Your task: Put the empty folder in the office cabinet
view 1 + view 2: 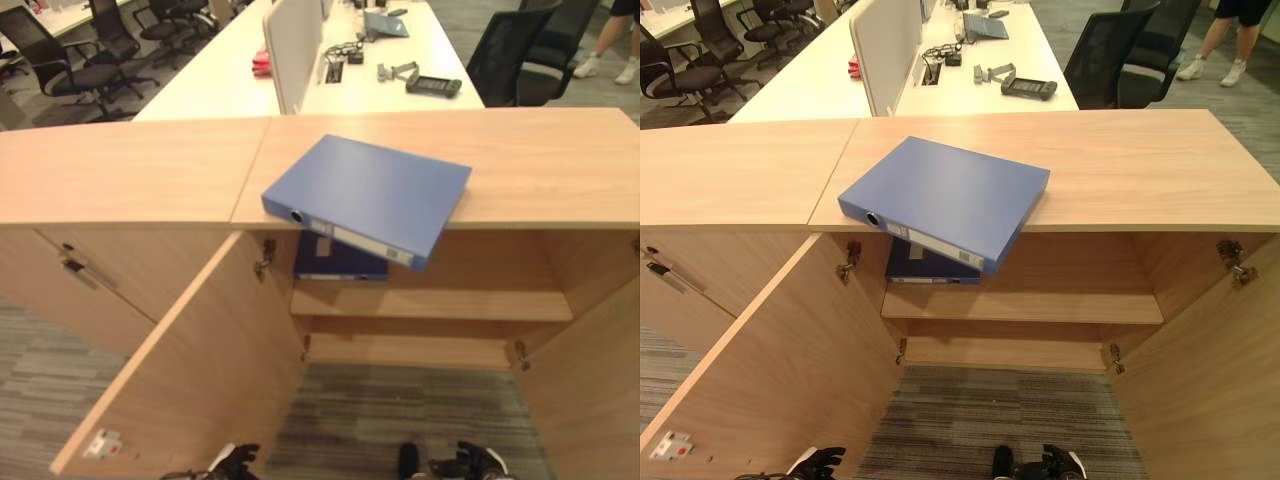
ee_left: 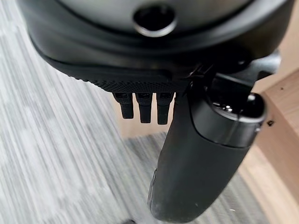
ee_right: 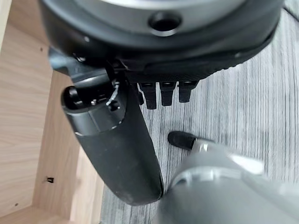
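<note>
While the folder waits: both hands hang low by the floor, holding nothing
Folder: blue folder (image 1: 368, 196) lies flat on the cabinet top (image 1: 540, 160), its spine corner jutting past the front edge over the open compartment
Cabinet: both doors swung wide, left door (image 1: 190, 370) in front; a darker binder (image 1: 335, 262) already lies on the upper shelf (image 1: 440, 303)
Left hand (image 2: 196, 154): fingers straight and relaxed, empty
Right hand (image 3: 117, 144): fingers likewise relaxed, empty
Handling: likely stiff, light if empty, smooth cover that may slip
Where to hold: the overhanging spine edge, thumb above and fingers beneath
</note>
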Tool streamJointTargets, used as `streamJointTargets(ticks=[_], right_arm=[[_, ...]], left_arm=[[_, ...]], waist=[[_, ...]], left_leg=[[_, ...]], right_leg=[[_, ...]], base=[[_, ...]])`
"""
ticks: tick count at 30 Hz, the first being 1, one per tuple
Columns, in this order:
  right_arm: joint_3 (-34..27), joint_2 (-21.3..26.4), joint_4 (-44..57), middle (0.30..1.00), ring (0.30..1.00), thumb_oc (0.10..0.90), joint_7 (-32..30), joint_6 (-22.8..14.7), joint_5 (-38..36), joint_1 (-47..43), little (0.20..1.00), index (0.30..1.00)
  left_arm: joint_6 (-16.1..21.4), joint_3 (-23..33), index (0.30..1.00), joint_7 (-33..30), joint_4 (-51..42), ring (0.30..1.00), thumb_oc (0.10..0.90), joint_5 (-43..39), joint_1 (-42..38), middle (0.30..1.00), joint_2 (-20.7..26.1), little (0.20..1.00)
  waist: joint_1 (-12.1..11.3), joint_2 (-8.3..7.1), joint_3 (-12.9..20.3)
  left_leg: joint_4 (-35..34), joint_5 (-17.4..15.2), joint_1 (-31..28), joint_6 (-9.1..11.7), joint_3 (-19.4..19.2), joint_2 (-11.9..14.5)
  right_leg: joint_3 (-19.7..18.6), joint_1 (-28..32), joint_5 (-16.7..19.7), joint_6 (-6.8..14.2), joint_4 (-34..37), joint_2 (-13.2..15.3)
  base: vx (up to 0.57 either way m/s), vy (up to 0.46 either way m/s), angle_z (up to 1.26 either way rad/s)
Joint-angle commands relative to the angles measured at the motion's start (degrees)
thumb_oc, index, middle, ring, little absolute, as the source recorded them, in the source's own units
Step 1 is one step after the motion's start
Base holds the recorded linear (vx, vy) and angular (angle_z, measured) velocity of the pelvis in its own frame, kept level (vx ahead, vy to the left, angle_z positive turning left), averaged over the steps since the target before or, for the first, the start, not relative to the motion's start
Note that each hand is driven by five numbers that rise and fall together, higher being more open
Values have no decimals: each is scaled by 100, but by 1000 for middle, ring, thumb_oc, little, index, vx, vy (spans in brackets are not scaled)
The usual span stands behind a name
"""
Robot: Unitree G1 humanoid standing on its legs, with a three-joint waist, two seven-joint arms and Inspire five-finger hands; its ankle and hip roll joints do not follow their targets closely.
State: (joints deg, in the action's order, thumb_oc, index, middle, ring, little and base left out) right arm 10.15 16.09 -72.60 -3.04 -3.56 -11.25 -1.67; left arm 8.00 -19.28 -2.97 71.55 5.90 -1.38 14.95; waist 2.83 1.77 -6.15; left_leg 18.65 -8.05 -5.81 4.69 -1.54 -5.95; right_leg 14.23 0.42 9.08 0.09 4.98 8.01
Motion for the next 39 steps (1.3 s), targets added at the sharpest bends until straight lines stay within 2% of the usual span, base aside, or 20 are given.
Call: streamJointTargets(ticks=[1,3,4,6,7,8,9,10,12,14,15,18,22,28,31,32,33,35,37,39], right_arm=[[-82,447,16,900,900,800,-86,-138,-93,-17,900,900],[-111,512,79,900,900,800,-111,-165,-229,-142,900,900],[-76,527,166,900,900,800,-101,-165,-317,-232,900,900],[-62,531,195,900,900,800,-102,-168,-339,-248,900,900],[0,511,262,900,900,800,-118,-178,-350,-284,900,900],[0,511,262,900,900,800,-118,-178,-350,-284,900,900],[33,498,265,900,900,800,-114,-179,-343,-308,900,900],[94,465,254,900,900,800,-116,-183,-319,-339,900,900],[142,434,267,900,900,800,-131,-184,-302,-358,900,900],[248,356,299,900,900,800,-125,-185,-264,-394,900,900],[335,277,306,900,900,800,-113,-161,-169,-394,900,900],[420,179,275,900,900,800,-104,-158,-23,-359,900,900],[442,12,278,900,900,800,-92,-142,41,-234,900,900],[436,-105,308,900,900,800,-80,-134,-39,-182,900,900],[464,-158,381,900,900,800,-67,-149,-86,-202,900,900],[494,-193,431,900,900,800,-48,-151,-93,-234,900,900],[491,-241,469,900,900,800,-40,-141,-85,-278,900,900],[485,-282,487,900,900,800,-53,-141,-42,-293,900,900],[455,-293,511,900,900,800,-50,-155,-70,-310,900,900],[425,-271,488,900,900,800,-55,-158,-92,-309,900,900]], left_arm=[[152,-127,900,-87,-295,900,800,-66,-345,900,288,900],[147,-174,900,-98,-355,900,800,-67,-369,900,262,900],[135,-220,900,-111,-374,900,800,-23,-350,900,249,900],[130,-239,900,-111,-387,900,800,-12,-342,900,241,900],[121,-255,900,-133,-402,900,800,7,-325,900,219,900],[121,-255,900,-133,-403,900,800,7,-325,900,219,900],[117,-270,900,-134,-380,900,800,10,-304,900,185,900],[123,-314,900,-143,-313,900,800,12,-287,900,121,900],[129,-337,900,-149,-279,900,800,15,-294,900,97,900],[120,-351,900,-154,-243,900,800,40,-309,900,89,900],[102,-344,900,-148,-215,900,800,100,-280,900,86,900],[71,-306,900,-147,-150,900,800,165,-247,900,78,900],[47,-378,900,-154,-153,900,800,314,-206,900,31,900],[26,-433,900,-181,-144,900,800,409,-228,900,44,900],[21,-369,900,-166,-98,900,800,420,-249,900,174,900],[28,-304,900,-180,-112,900,800,371,-258,900,242,900],[21,-182,900,-203,-117,900,800,266,-239,900,300,900],[13,-95,900,-218,-140,900,800,189,-214,900,324,900],[32,-107,900,-212,-149,900,800,150,-227,900,328,900],[53,-139,900,-188,-196,900,800,148,-219,900,328,900]], waist=[[31,141,-272],[-25,16,-342],[-61,-56,-373],[-83,-70,-396],[-158,-116,-405],[-160,-116,-408],[-201,-150,-392],[-284,-181,-373],[-319,-183,-378],[-371,-196,-398],[-422,-224,-418],[-473,-188,-355],[-406,-188,-217],[-336,-232,-175],[-324,-247,-211],[-348,-251,-260],[-443,-234,-328],[-545,-187,-329],[-530,-170,-321],[-555,-157,-281]], left_leg=[[-715,1740,-180,835,347,1670],[-122,1853,90,804,356,1614],[87,1892,202,715,262,1651],[99,1866,229,672,220,1650],[-101,1566,355,528,257,1461],[-99,1563,352,528,254,1462],[-287,1232,372,433,286,1292],[-667,837,433,317,406,957],[-874,750,465,274,402,838],[-1010,767,663,200,192,690],[-1033,749,736,162,-151,770],[-1492,712,417,69,-184,783],[-2105,836,-38,-39,-350,779],[-2362,849,-191,-128,-447,713],[-2365,814,-201,-193,-525,699],[-2365,813,-209,-239,-550,700],[-2365,818,-197,-257,-654,749],[-2365,844,-144,-252,-681,855],[-2365,868,-115,-252,-611,891],[-2365,895,-69,-266,-570,921]], right_leg=[[-178,-25,-231,624,-13,5],[-201,116,-317,557,2,34],[-245,250,-425,498,2,24],[-245,292,-452,491,2,27],[-297,346,-507,505,2,20],[-300,348,-507,505,2,19],[-347,361,-536,526,2,12],[-412,382,-567,557,2,-4],[-434,405,-596,569,2,-30],[-453,452,-611,565,2,-85],[-474,518,-646,569,2,-120],[-498,553,-642,591,2,-194],[-446,602,-580,662,2,-169],[-449,611,-542,695,-106,-194],[-479,344,-596,737,-581,-234],[-484,117,-628,817,-964,-248],[-185,-77,-604,981,-1273,-64],[260,-102,-594,1031,-1457,271],[53,-63,-601,1015,-1494,395],[-361,28,-588,1019,-1489,522]], base=[[77,-91,34],[103,-127,23],[120,-135,6],[117,-68,-15],[117,-47,-47],[146,-48,-44],[145,-26,-16],[166,-25,12],[69,-9,3],[27,11,-5],[55,62,7],[60,75,-34],[35,116,-19],[-3,74,4],[-46,58,-3],[-100,55,-15],[-129,-18,-26],[-96,-88,-58],[-36,-63,-29],[-43,-99,7]])
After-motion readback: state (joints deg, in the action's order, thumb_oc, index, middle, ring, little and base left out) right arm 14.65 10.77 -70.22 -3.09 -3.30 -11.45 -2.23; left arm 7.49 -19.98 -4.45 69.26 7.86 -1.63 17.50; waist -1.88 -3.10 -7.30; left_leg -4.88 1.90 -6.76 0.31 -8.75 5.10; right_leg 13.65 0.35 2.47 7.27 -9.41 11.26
